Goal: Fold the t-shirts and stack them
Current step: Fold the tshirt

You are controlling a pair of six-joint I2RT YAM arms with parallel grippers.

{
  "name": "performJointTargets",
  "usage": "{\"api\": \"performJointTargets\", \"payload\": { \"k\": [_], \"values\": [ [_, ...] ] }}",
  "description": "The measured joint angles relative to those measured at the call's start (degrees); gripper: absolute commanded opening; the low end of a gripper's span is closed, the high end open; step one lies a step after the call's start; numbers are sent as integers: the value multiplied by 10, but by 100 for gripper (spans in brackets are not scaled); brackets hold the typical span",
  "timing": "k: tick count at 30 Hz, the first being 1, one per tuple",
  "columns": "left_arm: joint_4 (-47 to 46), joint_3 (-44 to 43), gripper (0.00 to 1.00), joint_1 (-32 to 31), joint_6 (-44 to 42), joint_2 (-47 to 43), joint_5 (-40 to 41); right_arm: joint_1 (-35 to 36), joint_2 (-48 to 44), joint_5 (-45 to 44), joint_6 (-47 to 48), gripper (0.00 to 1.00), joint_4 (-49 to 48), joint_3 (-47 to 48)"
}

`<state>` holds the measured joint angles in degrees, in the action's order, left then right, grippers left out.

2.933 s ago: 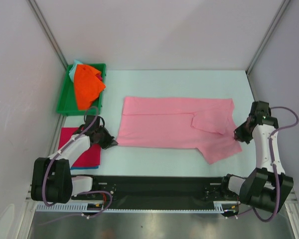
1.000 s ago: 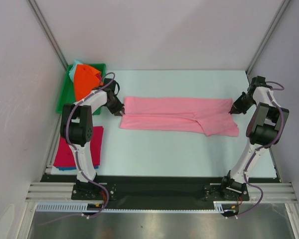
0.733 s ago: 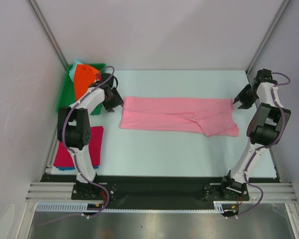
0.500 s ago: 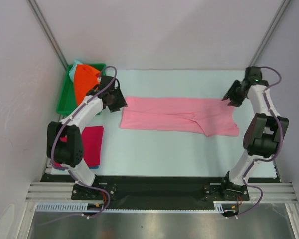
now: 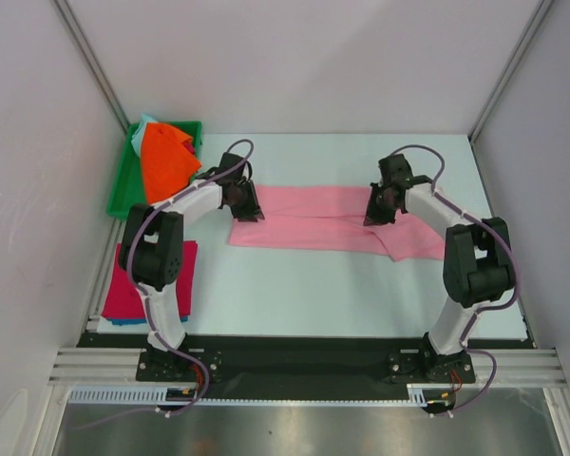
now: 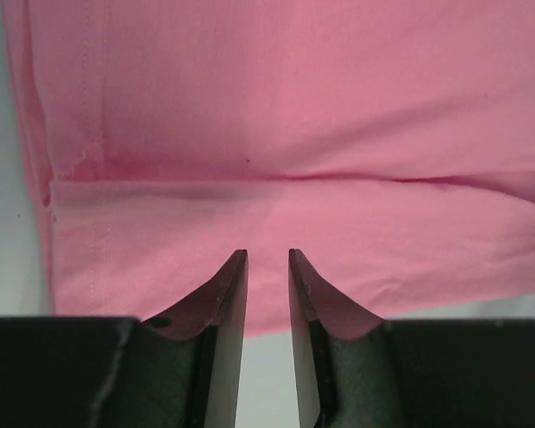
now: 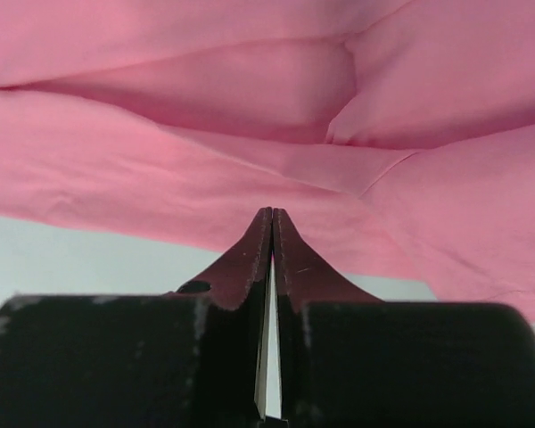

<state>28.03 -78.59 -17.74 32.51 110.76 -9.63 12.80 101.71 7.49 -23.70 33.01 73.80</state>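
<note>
Pink t-shirt (image 5: 313, 223) lies folded into a long band across the pale desk (image 5: 313, 285), which is enclosed by white walls (image 5: 294, 57). An orange t-shirt (image 5: 166, 161) sits in the green tray (image 5: 122, 195) at the far left, and a magenta-red t-shirt (image 5: 123, 290) lies near left. The left end effector (image 5: 250, 213) is over the band's left end, its 2 fingers (image 6: 227, 294) narrowly apart and empty. The right end effector (image 5: 374, 217) is over the right part, fingers pressed together at the cloth; whether any is pinched, I cannot tell.
</note>
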Motion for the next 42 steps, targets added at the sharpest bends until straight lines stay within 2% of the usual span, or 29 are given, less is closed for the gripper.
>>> {"api": "performJointTargets", "payload": {
  "k": [3,5,8,23,37,42],
  "values": [
    [-1,-11,28,5,0,19,-9,34,-1,-40,0,0,-28,-35],
    [2,-12,24,9,0,30,-15,54,-1,-69,0,0,-37,-59],
    [13,-11,23,22,0,53,-31,76,-1,-103,-3,0,-48,-81],
    [29,-18,21,45,-9,62,-55,77,2,-210,-12,0,-100,-100],
    [30,-17,21,52,-12,63,-65,67,98,-242,5,0,-106,23],
    [27,-14,21,53,-12,62,-67,61,104,-242,4,0,-106,34]
  ]
}}
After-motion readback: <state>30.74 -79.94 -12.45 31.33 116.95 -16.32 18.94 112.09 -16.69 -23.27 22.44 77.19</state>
